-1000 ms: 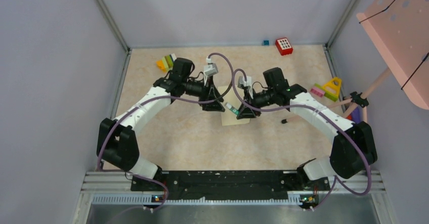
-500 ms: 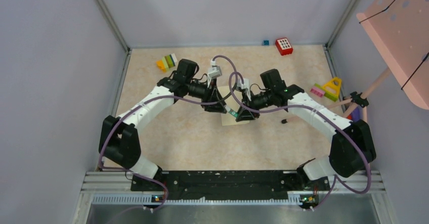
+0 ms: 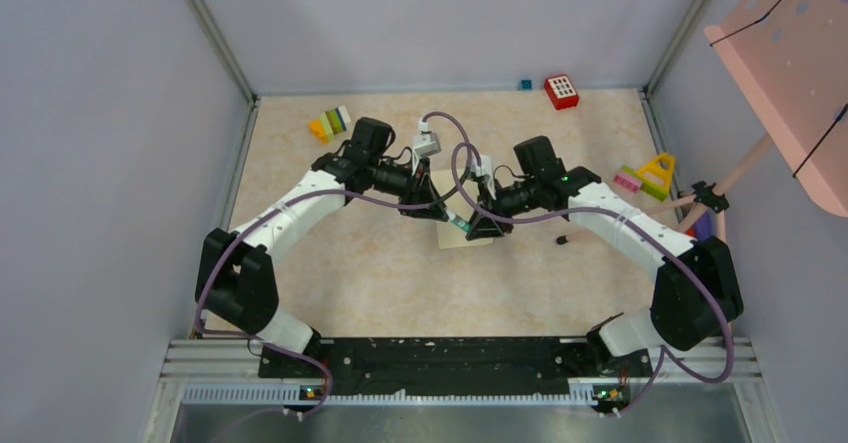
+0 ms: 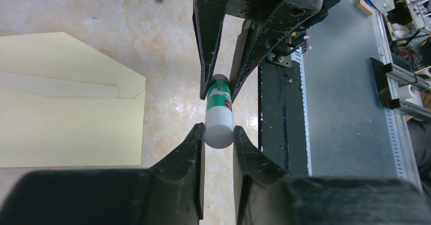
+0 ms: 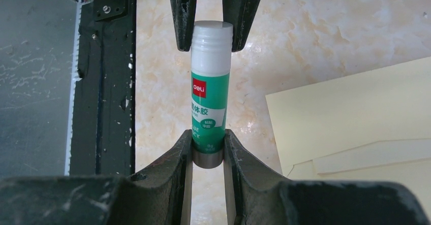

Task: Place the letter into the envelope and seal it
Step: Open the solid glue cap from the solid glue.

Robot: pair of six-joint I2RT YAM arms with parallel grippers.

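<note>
A green glue stick (image 5: 208,98) with a white cap (image 4: 219,133) hangs above the table between my two arms. My right gripper (image 5: 208,136) is shut on its metal base end. My left gripper (image 4: 219,131) is shut on the cap, with both fingertips touching it. In the top view the two grippers meet tip to tip over the envelope (image 3: 462,235). The cream-yellow envelope (image 4: 66,113) lies flat with its pointed flap open. A paler strip (image 4: 56,85) crosses its mouth; I cannot tell whether that is the letter.
A red block (image 3: 561,91) and coloured bricks (image 3: 329,122) lie at the back. Yellow and pink toys (image 3: 648,175) sit at the right edge, with a small dark object (image 3: 562,239) nearer. A pink perforated panel (image 3: 790,63) overhangs the right side.
My left gripper closed its jaws on the white cap. The right gripper kept its hold and shifted only slightly.
</note>
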